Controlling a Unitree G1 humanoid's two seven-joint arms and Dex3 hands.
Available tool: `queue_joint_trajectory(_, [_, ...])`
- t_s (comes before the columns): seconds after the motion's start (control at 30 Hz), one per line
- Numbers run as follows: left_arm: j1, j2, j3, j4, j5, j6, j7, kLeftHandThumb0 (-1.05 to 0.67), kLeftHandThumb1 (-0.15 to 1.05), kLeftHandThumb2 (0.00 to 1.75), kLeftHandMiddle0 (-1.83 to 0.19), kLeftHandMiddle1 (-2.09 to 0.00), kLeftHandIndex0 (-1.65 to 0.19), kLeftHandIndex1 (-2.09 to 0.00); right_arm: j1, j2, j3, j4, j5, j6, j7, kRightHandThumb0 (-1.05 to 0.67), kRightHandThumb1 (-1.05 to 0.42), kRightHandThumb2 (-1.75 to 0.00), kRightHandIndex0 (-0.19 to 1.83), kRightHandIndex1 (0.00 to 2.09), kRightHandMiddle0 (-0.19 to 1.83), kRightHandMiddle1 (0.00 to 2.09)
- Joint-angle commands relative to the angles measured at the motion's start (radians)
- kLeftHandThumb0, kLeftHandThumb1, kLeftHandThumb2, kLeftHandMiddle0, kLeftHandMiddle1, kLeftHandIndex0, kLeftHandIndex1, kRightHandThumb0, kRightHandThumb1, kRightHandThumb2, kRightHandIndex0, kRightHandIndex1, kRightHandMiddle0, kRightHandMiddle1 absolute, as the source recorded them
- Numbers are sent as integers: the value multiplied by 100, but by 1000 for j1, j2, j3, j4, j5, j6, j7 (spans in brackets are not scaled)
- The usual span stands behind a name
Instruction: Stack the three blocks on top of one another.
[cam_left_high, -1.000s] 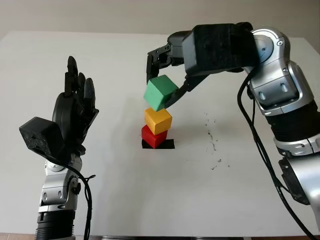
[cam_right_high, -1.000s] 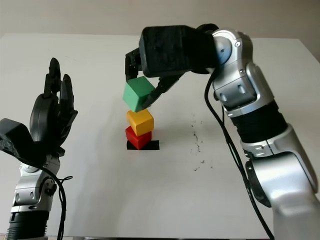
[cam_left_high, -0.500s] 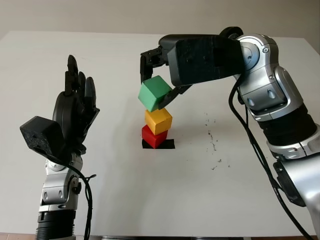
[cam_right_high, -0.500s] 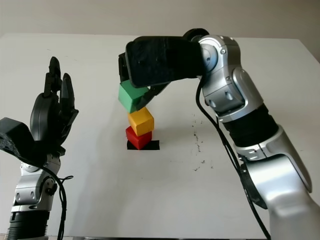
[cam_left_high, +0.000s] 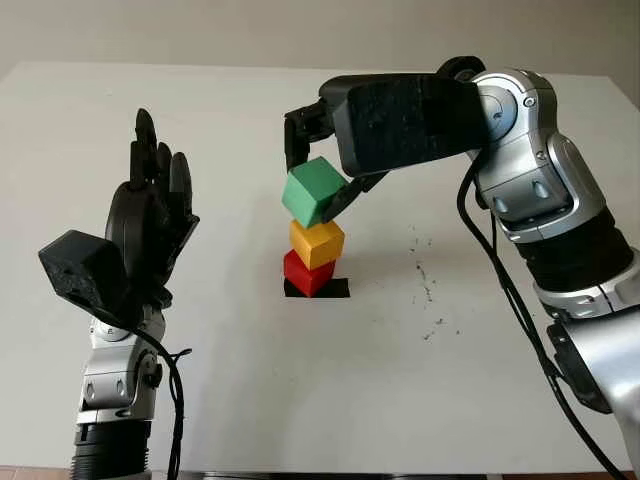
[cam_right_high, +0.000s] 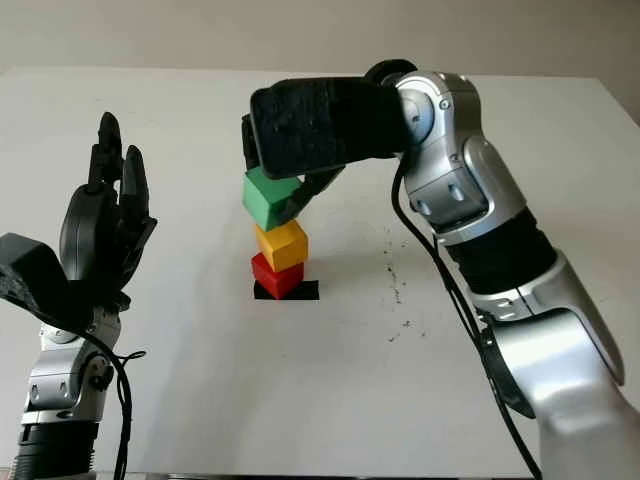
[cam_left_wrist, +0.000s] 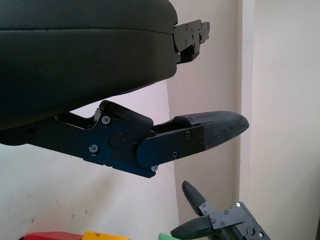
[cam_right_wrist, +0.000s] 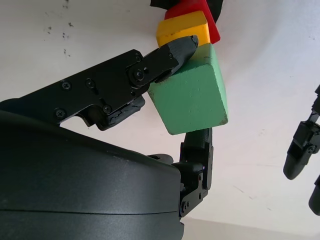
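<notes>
My right robot hand (cam_left_high: 318, 165) grasps green block (cam_left_high: 315, 191), tilted, just above yellow block (cam_left_high: 316, 241) on red block (cam_left_high: 308, 272); left robot hand (cam_left_high: 150, 215) released, raised.

The right hand (cam_left_high: 322, 165) is reaching in from the right arm, its fingers (cam_right_wrist: 165, 60) pinching a load. The left hand (cam_left_high: 150, 215) is standing upright and open, well apart from it.

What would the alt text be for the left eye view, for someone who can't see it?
The right hand holds a tilted green block just above a yellow block that sits on a red block, over a black mark on a white table. The left hand, open, is raised at the left, away from the stack.
</notes>
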Motion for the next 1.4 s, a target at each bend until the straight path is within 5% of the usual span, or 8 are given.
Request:
queue_joint_trajectory(0.0, [-2, 4, 1, -25, 3, 2, 1, -68, 105, 66, 19, 0, 19, 0, 6, -10, 2, -6, -1, 15, 11, -43, -94, -5, 30, 6, 32, 158])
queue_joint_trajectory(1.37, [1, 1, 1, -23, 12, 2, 9, -69, 105, 67, 19, 0, 19, 0, 31, 5, 15, 31, 2, -1, -16, -49, -95, -5, 32, 6, 35, 160])
